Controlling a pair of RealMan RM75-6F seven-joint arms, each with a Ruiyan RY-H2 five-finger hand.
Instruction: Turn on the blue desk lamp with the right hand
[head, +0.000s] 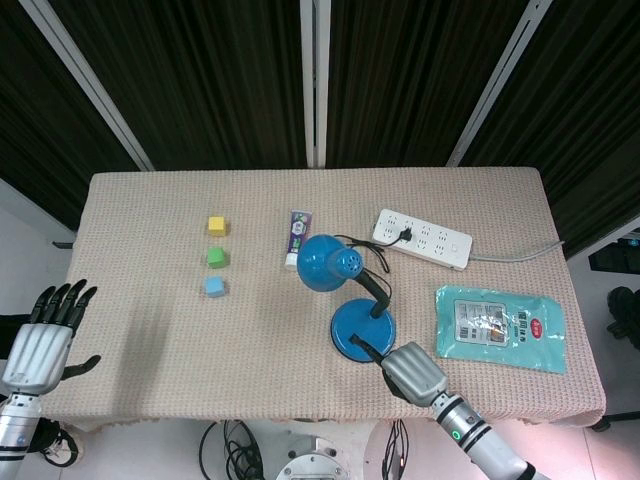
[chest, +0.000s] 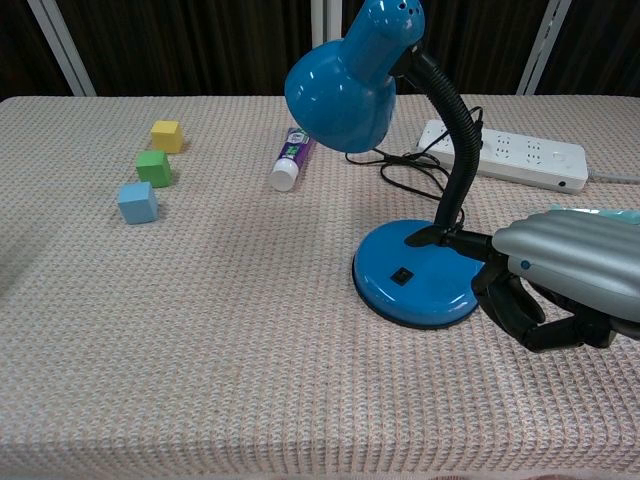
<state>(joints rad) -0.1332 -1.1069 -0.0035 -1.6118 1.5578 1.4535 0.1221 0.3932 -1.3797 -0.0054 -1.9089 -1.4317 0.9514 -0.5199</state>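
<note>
The blue desk lamp stands at mid-table, its round base (chest: 415, 285) (head: 355, 330) carrying a small black switch (chest: 401, 275) on the front. Its shade (chest: 342, 85) (head: 328, 263) leans left on a black neck. My right hand (chest: 560, 275) (head: 412, 370) sits just right of the base, low over the table. One dark finger (chest: 440, 239) reaches out over the base's front, a short way above the switch; the other fingers curl underneath and hold nothing. My left hand (head: 40, 340) hangs off the table's left edge with its fingers spread.
A white power strip (chest: 510, 155) holding the lamp's plug lies behind the lamp. A teal packet (head: 500, 328) lies to the right. A toothpaste tube (chest: 290, 160) lies under the shade, and yellow (chest: 166, 134), green (chest: 153, 167) and blue cubes (chest: 137, 202) line up at the left.
</note>
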